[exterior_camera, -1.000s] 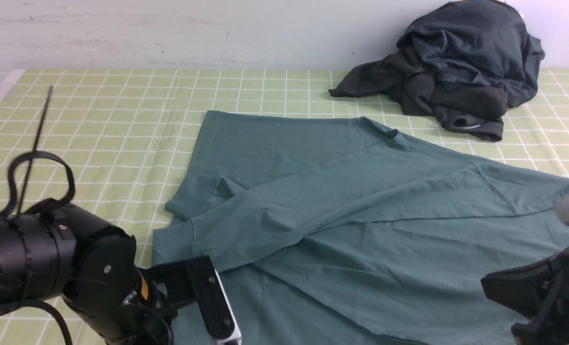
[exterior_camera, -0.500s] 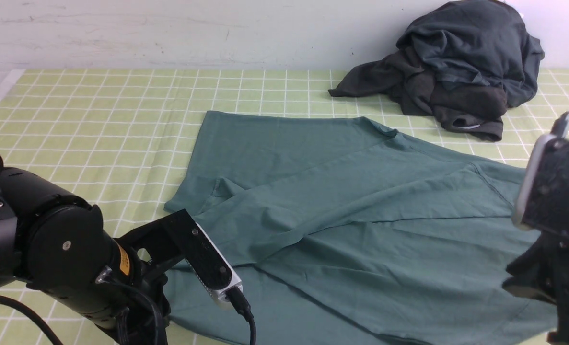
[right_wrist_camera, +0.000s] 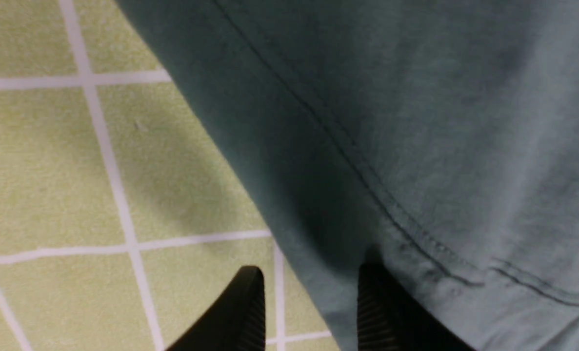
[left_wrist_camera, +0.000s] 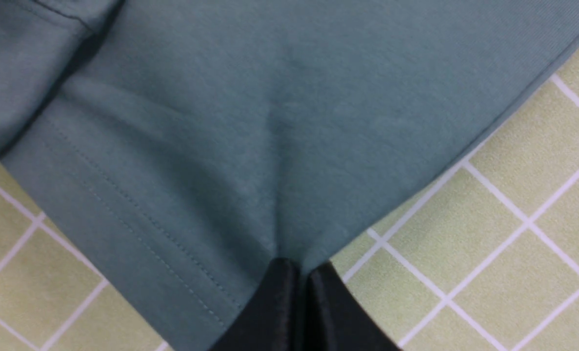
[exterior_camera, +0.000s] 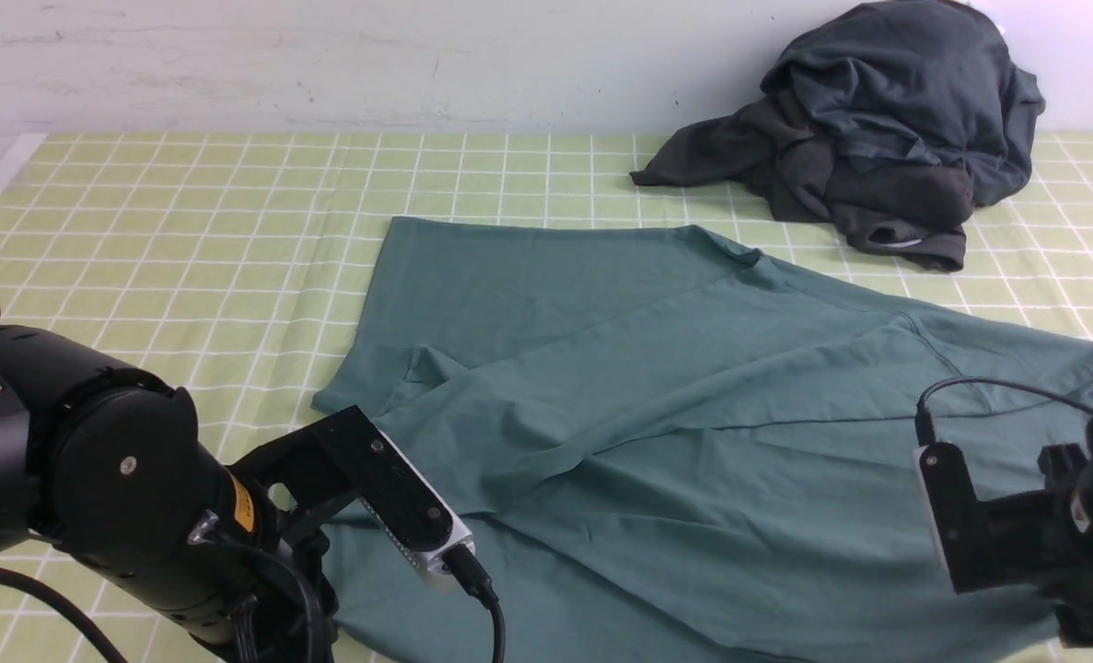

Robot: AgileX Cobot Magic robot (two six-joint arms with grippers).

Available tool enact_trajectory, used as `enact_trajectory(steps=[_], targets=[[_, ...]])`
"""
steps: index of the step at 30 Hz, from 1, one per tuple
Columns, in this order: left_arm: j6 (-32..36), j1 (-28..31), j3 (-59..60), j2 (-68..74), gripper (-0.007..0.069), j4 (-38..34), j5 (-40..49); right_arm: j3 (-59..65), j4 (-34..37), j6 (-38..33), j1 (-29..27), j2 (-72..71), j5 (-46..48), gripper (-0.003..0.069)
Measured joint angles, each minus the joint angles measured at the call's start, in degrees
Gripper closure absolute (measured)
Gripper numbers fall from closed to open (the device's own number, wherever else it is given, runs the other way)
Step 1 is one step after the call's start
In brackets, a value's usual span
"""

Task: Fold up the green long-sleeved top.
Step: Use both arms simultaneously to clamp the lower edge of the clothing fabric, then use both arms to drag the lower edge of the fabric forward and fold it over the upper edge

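Observation:
The green long-sleeved top point(exterior_camera: 675, 396) lies spread on the checked tablecloth, with a sleeve folded across its body. In the left wrist view my left gripper point(left_wrist_camera: 300, 270) is shut on a hemmed corner of the top point(left_wrist_camera: 269, 122). In the right wrist view my right gripper point(right_wrist_camera: 311, 280) is open, and the stitched edge of the top point(right_wrist_camera: 416, 122) lies between its fingers. One of these fingers point(right_wrist_camera: 250, 302) is over bare cloth and the other is against the fabric. In the front view both grippers are hidden under the wrists, at the top's near-left and near-right edges.
A dark charcoal-grey heap of garments point(exterior_camera: 877, 129) sits at the back right against the wall. The yellow-green checked tablecloth point(exterior_camera: 187, 230) covers the table. The left arm point(exterior_camera: 122, 497) and right arm point(exterior_camera: 1043, 534) fill the near corners.
The left arm turned and settled at the top's near-left corner. The right wrist rose, then swung down low over the near-right edge. The top barely shifted.

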Motion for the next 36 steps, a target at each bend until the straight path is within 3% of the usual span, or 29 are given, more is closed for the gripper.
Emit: enact_trajectory(steps=[6, 13, 20, 25, 36], targets=[[0.00, 0.00, 0.00, 0.00, 0.0624, -0.13, 0.00, -0.07, -2.39, 0.08, 0.00, 2.19, -1.38, 0.0475], [-0.13, 0.00, -0.35, 0.00, 0.0624, -0.98, 0.68, -0.11, -2.49, 4.57, 0.00, -1.92, -0.06, 0.0656], [-8.58, 0.00, -7.71, 0.00, 0.0624, 0.89, 3.17, -6.48, -5.34, 9.31, -0.65, -6.09, 2.03, 0.0662], [-14.52, 1.89, -17.16, 1.67, 0.0624, 5.45, 2.01, -14.79, -5.62, 15.23, -3.22, -4.37, -1.74, 0.0662], [-15.60, 13.24, -46.99, 24.97, 0.0624, 6.51, 2.09, -32.03, -6.42, 26.01, -5.53, 7.64, -8.38, 0.0662]])
